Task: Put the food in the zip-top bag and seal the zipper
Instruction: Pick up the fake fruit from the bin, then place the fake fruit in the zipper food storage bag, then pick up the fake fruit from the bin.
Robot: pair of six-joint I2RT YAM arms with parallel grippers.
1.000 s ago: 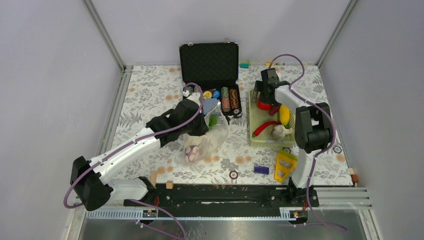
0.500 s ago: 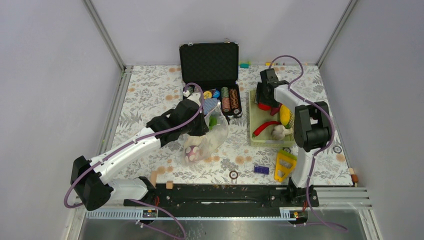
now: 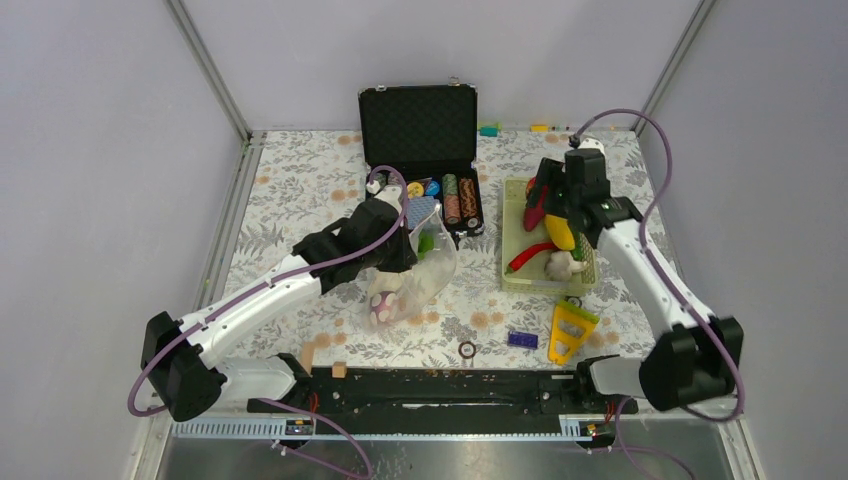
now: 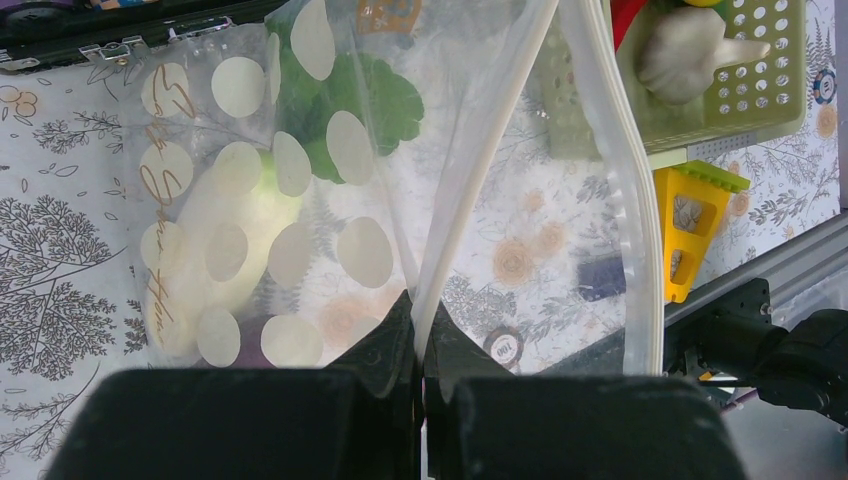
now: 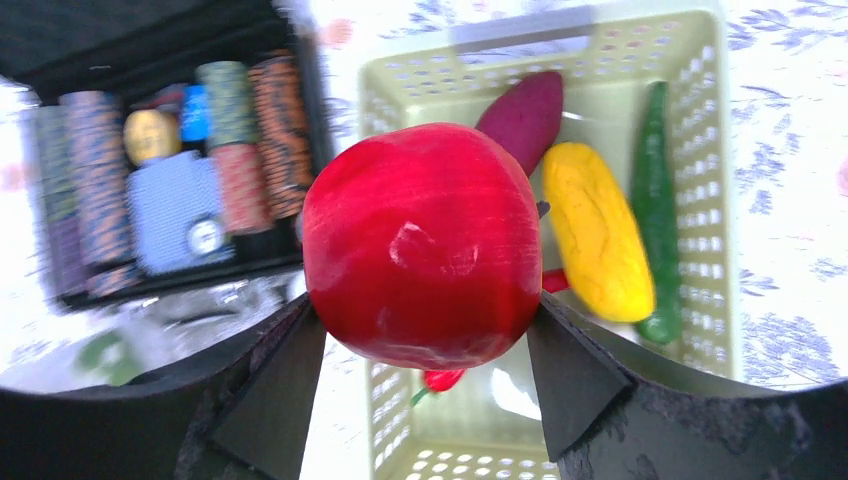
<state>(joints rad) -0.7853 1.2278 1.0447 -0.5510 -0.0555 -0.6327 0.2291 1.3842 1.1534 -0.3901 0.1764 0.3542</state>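
Observation:
My left gripper [image 3: 408, 243] is shut on the mouth edge of the clear zip-top bag [image 3: 422, 275] and holds it open. In the left wrist view the gripper [image 4: 420, 340] pinches one mouth edge, and the zipper strip [image 4: 628, 200] of the other edge curves at the right. A white long piece [image 4: 225, 235] with green leaves and a purple piece [image 3: 381, 308] lie inside the bag. My right gripper [image 5: 420, 305] is shut on the red round food [image 5: 422, 245] and holds it above the far left of the pale green basket [image 3: 515, 283].
The basket [image 5: 700, 60] holds a yellow piece [image 5: 598, 235], a green chili [image 5: 655, 200], a purple piece [image 5: 525, 115], a red chili [image 5: 440, 378] and a white garlic [image 3: 560, 263]. An open black case [image 3: 420, 120] with poker chips stands behind the bag. A yellow toy [image 3: 570, 330], a blue brick [image 3: 522, 339] and a chip [image 3: 466, 349] lie near the front.
My right arm has swung round to the right and lifted the red round food out of the basket. The left arm and the bag have not moved.

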